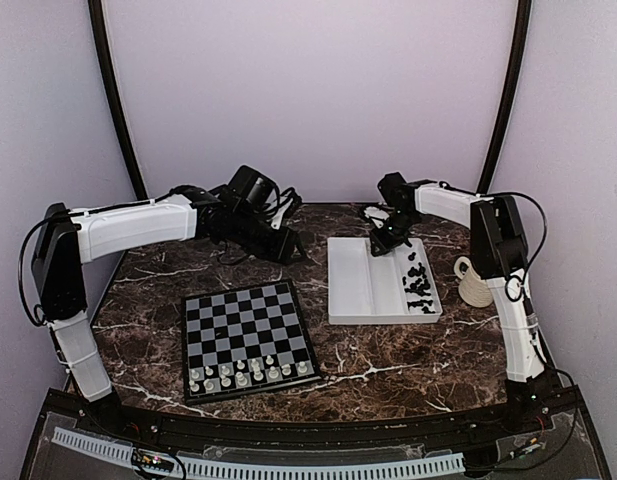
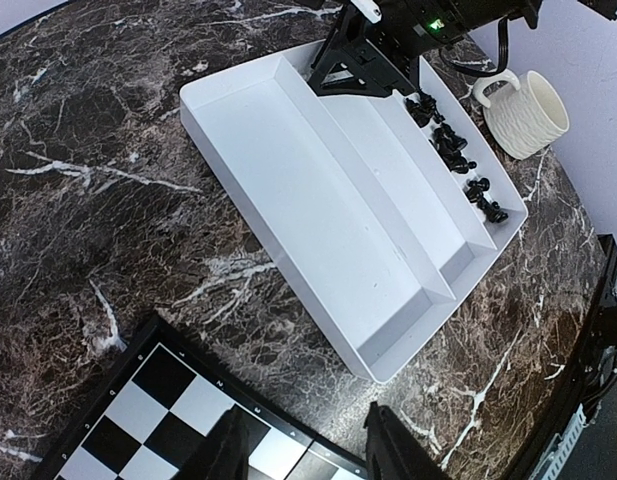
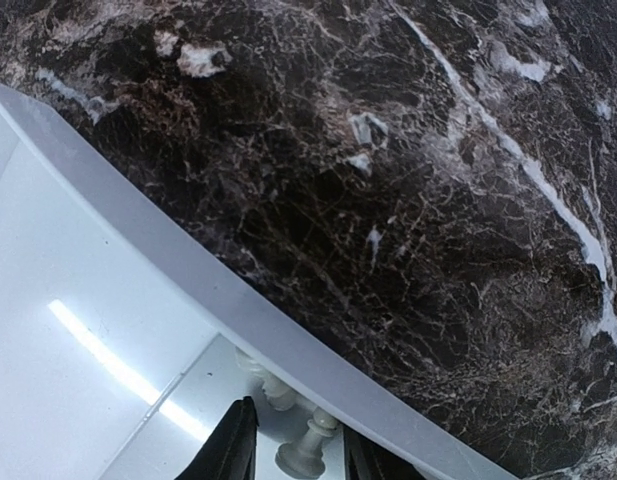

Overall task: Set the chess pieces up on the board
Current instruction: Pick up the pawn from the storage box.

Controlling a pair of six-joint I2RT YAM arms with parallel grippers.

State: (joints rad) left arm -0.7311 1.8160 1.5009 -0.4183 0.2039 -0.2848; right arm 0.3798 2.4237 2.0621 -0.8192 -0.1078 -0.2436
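The board [image 1: 246, 338] lies at the near left, with white chess pieces [image 1: 250, 374] lined up on its two nearest rows. Its far corner [image 2: 178, 410] shows in the left wrist view. My left gripper [image 2: 308, 455] hangs open and empty above that corner and the marble, also seen from the top [image 1: 286, 248]. Black chess pieces [image 1: 420, 280] lie in the tray's right compartment [image 2: 453, 145]. My right gripper [image 3: 298, 455] is down in the tray's far end [image 1: 381, 243], jaws open, with a white piece [image 3: 308, 452] lying between them, untouched. A second white piece [image 3: 275, 386] lies against the wall.
The white three-compartment tray [image 1: 350, 285] sits right of the board; its left compartment [image 2: 288, 190] holds nothing. A cream ribbed mug [image 1: 475, 281] stands right of the tray [image 2: 526, 112]. The tray's far rim [image 3: 188, 270] runs just beyond my right fingers.
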